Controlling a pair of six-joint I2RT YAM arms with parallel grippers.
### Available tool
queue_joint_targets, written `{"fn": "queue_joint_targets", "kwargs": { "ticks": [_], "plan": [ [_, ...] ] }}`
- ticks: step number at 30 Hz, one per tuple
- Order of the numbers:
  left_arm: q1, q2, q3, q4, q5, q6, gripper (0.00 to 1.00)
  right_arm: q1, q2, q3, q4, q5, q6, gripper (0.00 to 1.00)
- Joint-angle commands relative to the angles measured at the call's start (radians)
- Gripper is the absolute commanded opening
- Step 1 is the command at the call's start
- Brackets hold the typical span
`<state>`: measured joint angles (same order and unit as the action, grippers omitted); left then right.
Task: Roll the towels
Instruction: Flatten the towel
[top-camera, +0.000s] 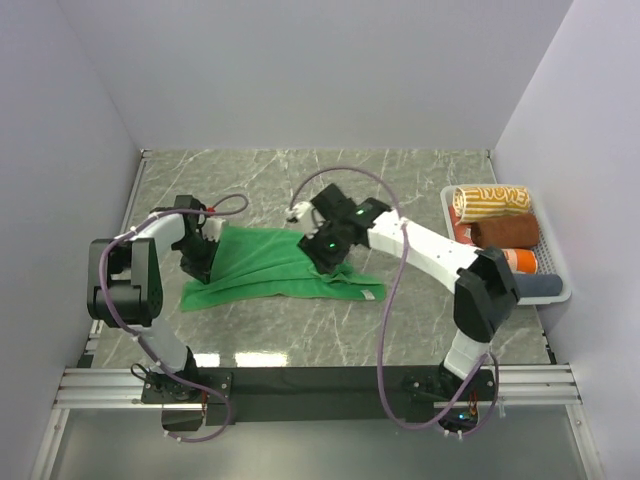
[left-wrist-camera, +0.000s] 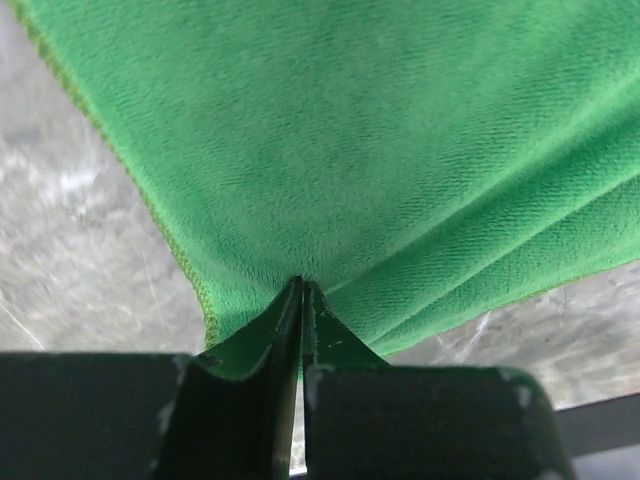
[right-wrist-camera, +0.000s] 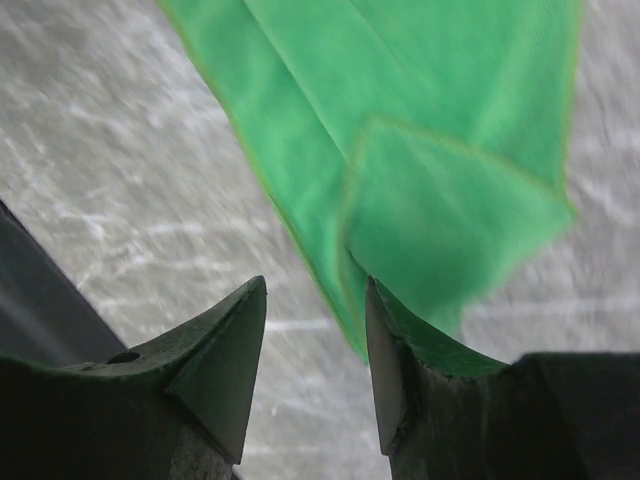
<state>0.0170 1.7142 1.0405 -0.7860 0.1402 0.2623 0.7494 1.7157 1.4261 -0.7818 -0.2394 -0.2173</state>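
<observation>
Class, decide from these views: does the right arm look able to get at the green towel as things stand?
Probably yes. The right end effector is open and sits right at the folded edge of the green towel, with nothing between them.

Rumpled, part-folded bright green towel (top-camera: 262, 268)
</observation>
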Motion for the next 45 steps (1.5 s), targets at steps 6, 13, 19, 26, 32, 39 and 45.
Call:
{"fn": "queue_joint_targets", "kwargs": {
  "ticks": [6,13,19,26,32,39,45],
  "plan": [
    [0.078,0.010,0.026,-0.067,0.042,-0.055,0.13,0.128,0.183,0.065,0.047,0.238,-0.019,0.54],
    [0.112,0.050,0.070,-0.068,0.039,-0.055,0.12,0.150,0.231,0.020,0.111,0.397,-0.022,0.38],
    [0.130,0.068,0.072,-0.055,0.012,-0.041,0.07,0.098,0.139,-0.009,0.112,0.450,-0.016,0.05],
    [0.155,0.104,0.079,-0.024,-0.011,-0.026,0.01,-0.146,0.021,-0.026,0.059,0.258,0.024,0.00],
    [0.207,0.093,0.128,-0.077,0.109,0.049,0.06,-0.347,0.091,0.020,-0.036,0.114,0.019,0.22],
    [0.232,-0.028,0.234,-0.068,0.331,0.098,0.42,-0.439,0.093,0.065,-0.071,0.069,-0.014,0.51],
    [0.232,0.109,0.413,-0.059,0.319,0.055,0.43,-0.495,0.212,0.172,-0.154,0.014,0.038,0.47]
  ]
}}
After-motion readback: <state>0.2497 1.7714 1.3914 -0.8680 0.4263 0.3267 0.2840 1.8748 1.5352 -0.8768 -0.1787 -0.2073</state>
